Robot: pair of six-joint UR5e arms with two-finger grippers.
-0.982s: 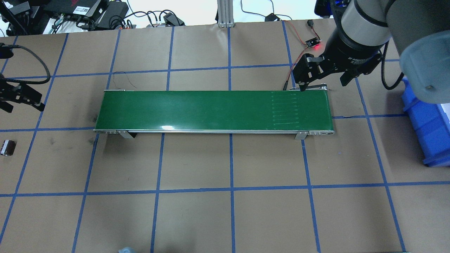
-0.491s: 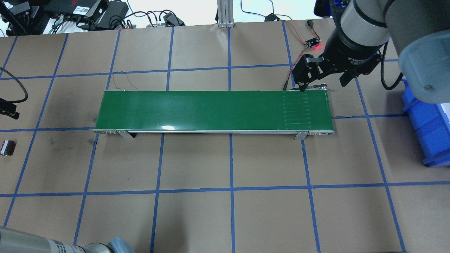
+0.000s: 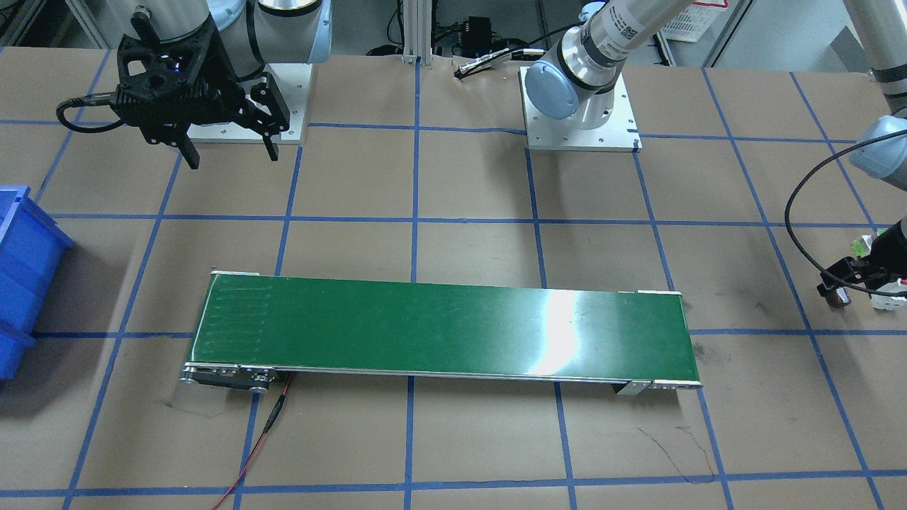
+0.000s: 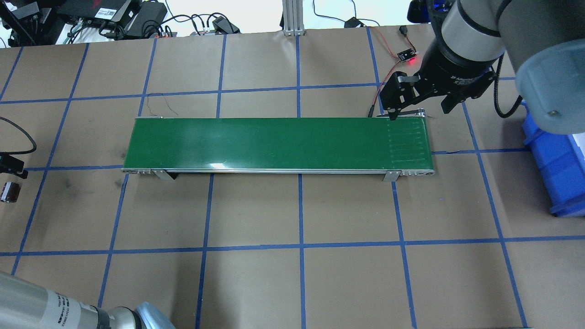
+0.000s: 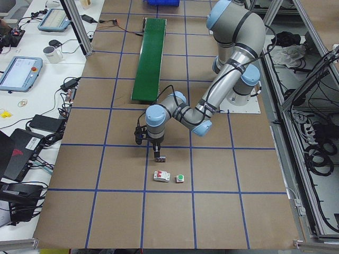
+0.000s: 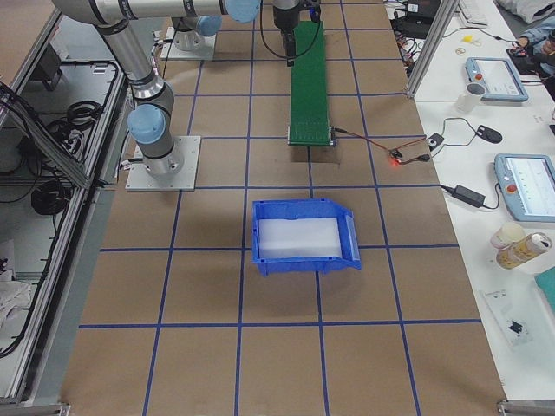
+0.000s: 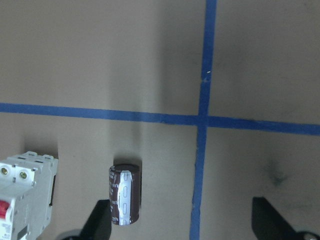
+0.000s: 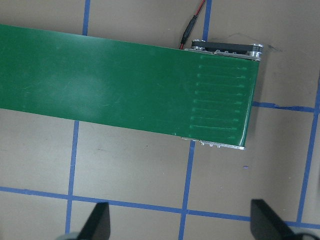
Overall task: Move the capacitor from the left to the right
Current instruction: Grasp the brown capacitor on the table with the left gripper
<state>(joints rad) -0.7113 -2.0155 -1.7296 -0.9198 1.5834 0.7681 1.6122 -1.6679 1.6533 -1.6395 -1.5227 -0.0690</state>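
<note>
The capacitor (image 7: 125, 195), a stubby dark brown cylinder with a pale stripe, lies on its side on the brown paper at the table's left end (image 4: 10, 192). It also shows in the exterior left view (image 5: 160, 157). My left gripper (image 7: 185, 226) hangs open over it. The capacitor lies just inside the left-hand fingertip (image 7: 101, 221), apart from it. Only the gripper's edge (image 4: 13, 165) shows in the overhead view. My right gripper (image 4: 418, 109) is open and empty above the far edge of the green conveyor belt (image 4: 274, 144), at its right end (image 8: 125, 85).
A white breaker with a red spot (image 7: 22, 195) stands right beside the capacitor, and a green-capped button (image 5: 180, 178) next to it. A blue bin (image 4: 557, 169) sits past the belt's right end. A red-wired sensor board (image 4: 406, 55) lies behind the right gripper.
My left gripper has moved toward the near-left, closer to the capacitor, and the left arm's elbow has come into the overhead view's bottom left. The belt's seam marks have shifted right.
</note>
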